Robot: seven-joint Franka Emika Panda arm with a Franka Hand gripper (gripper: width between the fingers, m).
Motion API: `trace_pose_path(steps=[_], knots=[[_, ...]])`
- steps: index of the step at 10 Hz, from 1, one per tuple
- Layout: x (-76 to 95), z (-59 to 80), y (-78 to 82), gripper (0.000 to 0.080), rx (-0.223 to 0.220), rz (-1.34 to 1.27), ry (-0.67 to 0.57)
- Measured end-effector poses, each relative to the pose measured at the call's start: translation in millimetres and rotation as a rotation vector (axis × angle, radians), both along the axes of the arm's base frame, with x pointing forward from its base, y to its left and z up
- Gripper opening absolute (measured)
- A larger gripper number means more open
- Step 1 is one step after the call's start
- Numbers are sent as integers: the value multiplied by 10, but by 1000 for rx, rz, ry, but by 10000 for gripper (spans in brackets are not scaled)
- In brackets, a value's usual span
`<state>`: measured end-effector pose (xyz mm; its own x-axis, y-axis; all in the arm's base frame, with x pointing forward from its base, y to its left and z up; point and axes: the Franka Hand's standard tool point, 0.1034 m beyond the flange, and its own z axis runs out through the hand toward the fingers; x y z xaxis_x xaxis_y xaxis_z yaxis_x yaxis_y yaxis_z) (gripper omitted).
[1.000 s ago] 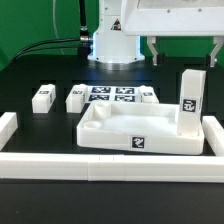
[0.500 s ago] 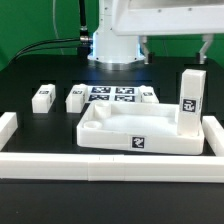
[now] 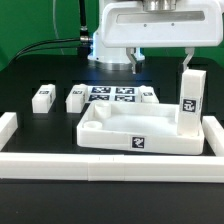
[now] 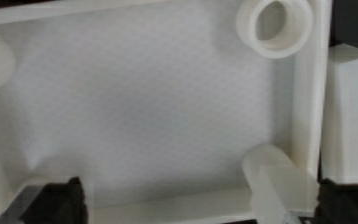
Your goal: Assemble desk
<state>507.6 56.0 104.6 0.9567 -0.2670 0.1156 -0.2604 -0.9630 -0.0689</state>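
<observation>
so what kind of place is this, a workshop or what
Most likely a robotics lab test bench, not a workshop: a black table fenced by white border rails, a marker board of black-and-white tags fixed on it, and a robot arm with a tagged white desk tabletop.

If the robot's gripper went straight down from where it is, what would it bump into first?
Most likely the bare floor of the desk tabletop; the open gripper points down into it. The upright leg stands close beside one finger, so a brush there is possible; depth is unclear.
</observation>
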Motion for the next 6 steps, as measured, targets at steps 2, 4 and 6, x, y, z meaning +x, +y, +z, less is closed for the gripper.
trace_pose_path(steps=[2,4,6], knots=[[-53,-113,-179,648,-14,28,-34],[-265,-378,-231,648,-48,18,-57],[-283,-452,-272,648,-55,23,-45]])
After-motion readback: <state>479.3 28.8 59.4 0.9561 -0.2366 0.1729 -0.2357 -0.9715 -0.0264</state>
